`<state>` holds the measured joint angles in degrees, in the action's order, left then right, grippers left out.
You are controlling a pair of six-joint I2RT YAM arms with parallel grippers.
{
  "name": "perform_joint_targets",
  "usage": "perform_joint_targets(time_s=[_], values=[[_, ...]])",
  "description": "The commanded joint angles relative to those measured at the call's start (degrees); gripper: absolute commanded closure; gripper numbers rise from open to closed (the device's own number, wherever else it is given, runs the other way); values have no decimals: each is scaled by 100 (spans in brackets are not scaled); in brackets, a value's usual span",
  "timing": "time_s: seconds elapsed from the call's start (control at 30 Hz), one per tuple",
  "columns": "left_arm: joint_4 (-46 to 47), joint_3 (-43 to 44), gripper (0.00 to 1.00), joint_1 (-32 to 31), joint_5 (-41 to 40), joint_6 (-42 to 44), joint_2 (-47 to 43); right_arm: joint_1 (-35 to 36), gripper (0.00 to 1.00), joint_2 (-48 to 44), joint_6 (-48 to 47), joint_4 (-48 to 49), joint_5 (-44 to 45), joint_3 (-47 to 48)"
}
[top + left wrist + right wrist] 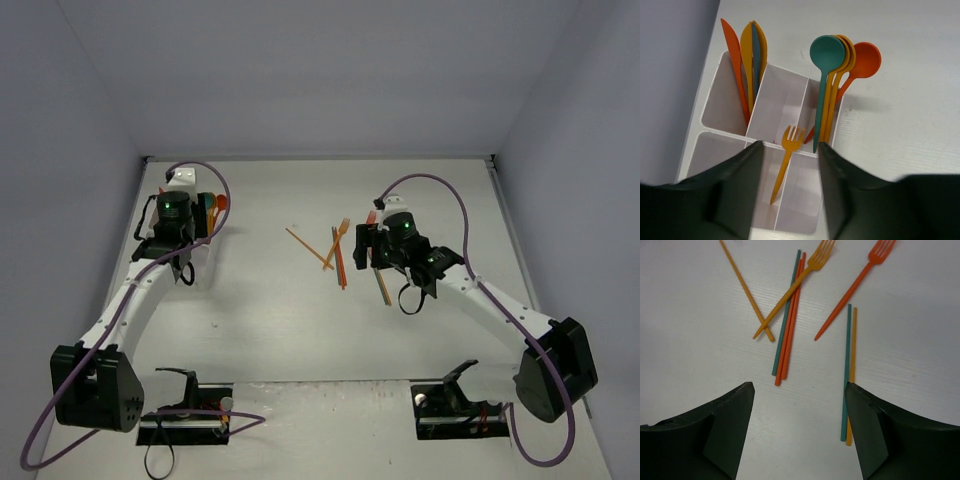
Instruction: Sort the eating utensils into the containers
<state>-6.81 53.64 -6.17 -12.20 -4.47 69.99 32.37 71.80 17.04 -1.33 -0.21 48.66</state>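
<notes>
we log left gripper point(790, 146) open above the white box point(782, 107), yellow fork point(785, 160) leaning inside; right gripper point(797, 386) open above loose sticks point(790, 325) on the surface point(690, 340).

The white divided box point(725, 95) holds knives point(747, 60) upright in one corner compartment, spoons point(840, 65) in the adjacent corner, and a small yellow fork point(787, 150) leaning nearby. Well right of the box lie a loose yellow fork point(795, 285), an orange fork point(855, 285) and several sticks point(787, 320).

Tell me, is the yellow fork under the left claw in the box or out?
In. The yellow fork stands tines-up, handle down in one compartment of the white box; the open left claw isn't touching it.
</notes>
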Motion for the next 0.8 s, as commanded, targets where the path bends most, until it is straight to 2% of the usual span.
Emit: perform_joint_targets(time_s=[0.0,0.13,0.47,0.77], values=[[-320,526,45,37,141,-374,-506,-358,33,454,442,18,562,546],[-1026,979,36,22,553,-697,-624,-767,38,1203,702,-176,536,1058],[-1823,987,35,-228,1178,-1432,-1283,-1037,46,3245,1042,-453,556,2487],[-2113,920,35,-515,1572,-1784,-1436,-1057,50,4232,1223,-462,669,3034]])
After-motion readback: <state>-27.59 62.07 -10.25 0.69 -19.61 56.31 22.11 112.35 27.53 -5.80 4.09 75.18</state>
